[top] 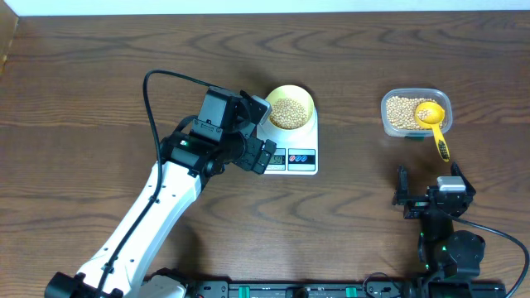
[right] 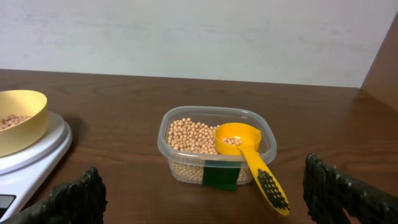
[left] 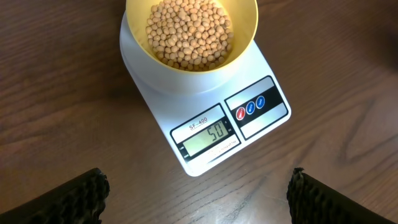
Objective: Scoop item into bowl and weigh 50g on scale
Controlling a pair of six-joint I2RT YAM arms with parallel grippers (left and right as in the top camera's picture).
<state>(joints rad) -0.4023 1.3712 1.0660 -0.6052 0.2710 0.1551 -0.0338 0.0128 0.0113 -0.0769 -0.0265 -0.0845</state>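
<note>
Tan beans (left: 189, 34) were seen heaped in the yellow bowl (left: 246, 34) on the white scale (left: 155, 84), whose display (left: 208, 138) showed 50, so the weighing was judged done, while the scoop (right: 249, 155) was laid in the tub (right: 180, 163) and the left gripper (left: 196, 190) and right gripper (right: 205, 193) were spread wide, empty.

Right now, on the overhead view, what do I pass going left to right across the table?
Left hand → bowl of beans on the scale → clear tub holding the scoop.
</note>
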